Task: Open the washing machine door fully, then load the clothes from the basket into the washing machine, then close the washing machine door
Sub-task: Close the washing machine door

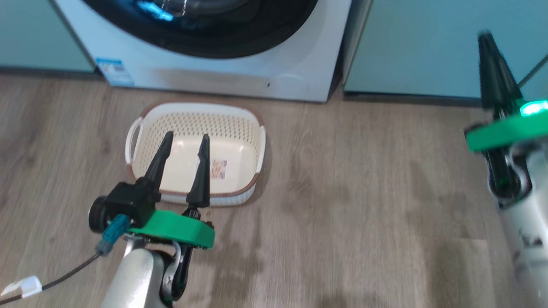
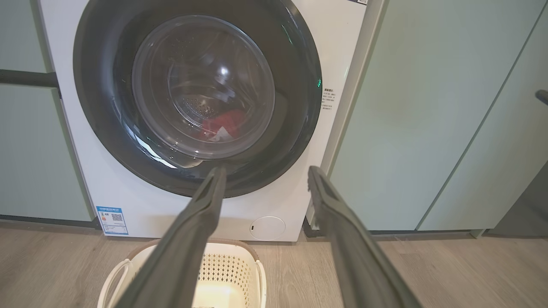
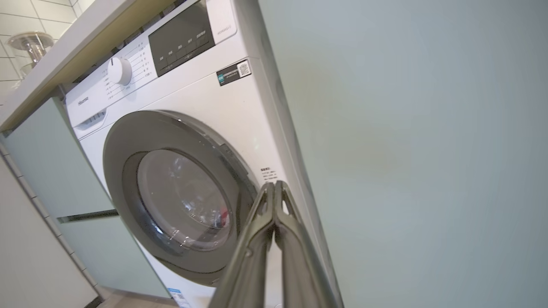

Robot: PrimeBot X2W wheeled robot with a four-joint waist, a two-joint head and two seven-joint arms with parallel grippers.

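Note:
The white washing machine (image 2: 128,201) stands ahead, its round black-rimmed door (image 2: 299,107) lying flat against the front. Through the glass, the red clothes (image 2: 224,122) with a white bit lie inside the drum. On the floor before the machine sits the cream basket (image 1: 239,128), with nothing in it. My left gripper (image 1: 185,141) hovers open over the basket, its fingers pointing toward the machine. At the right, my right gripper (image 1: 485,38) is raised and shut on nothing, in front of the teal cabinet; in the right wrist view its tips (image 3: 274,185) sit near the door's right side.
Pale teal cabinets (image 1: 428,47) flank the machine on both sides. A countertop (image 3: 64,55) with a glass jar (image 3: 30,45) runs above it. Wood-look floor (image 1: 364,192) spreads to the right of the basket. A cable (image 1: 64,276) trails from my left wrist.

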